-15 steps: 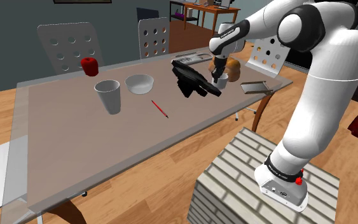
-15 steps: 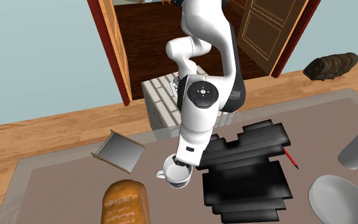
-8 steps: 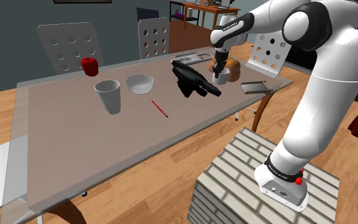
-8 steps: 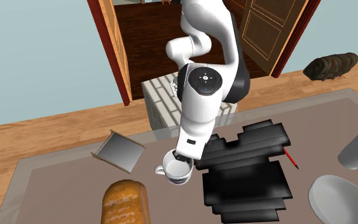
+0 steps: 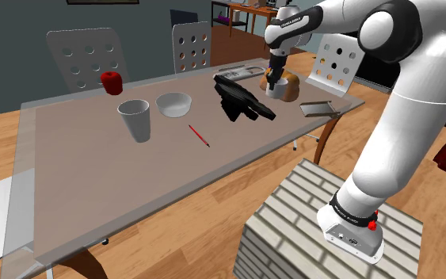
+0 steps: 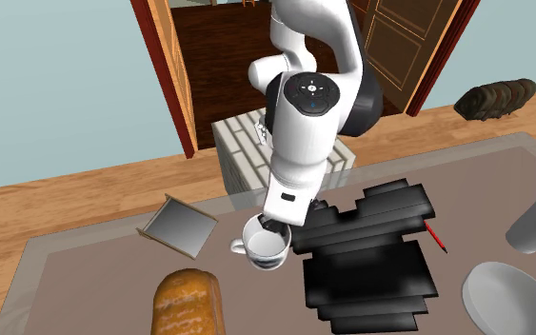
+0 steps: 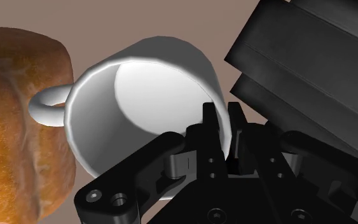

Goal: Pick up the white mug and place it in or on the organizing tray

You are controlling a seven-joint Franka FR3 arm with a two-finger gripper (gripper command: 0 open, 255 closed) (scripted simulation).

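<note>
The black two-finger pincer (image 7: 222,119) was closed on the rim of the white ceramic mug (image 7: 147,86), one finger inside the wall and one outside. The mug hung upright under the pincer, apparently just off the glass tabletop (image 5: 94,182), its handle turned away from the black tiered organizing tray (image 6: 370,262), which lay just beside it. On the mug's other side lay a brown crusty bread loaf (image 6: 188,303), and a shallow grey tray with a wooden rim (image 6: 178,226) sat near.
</note>
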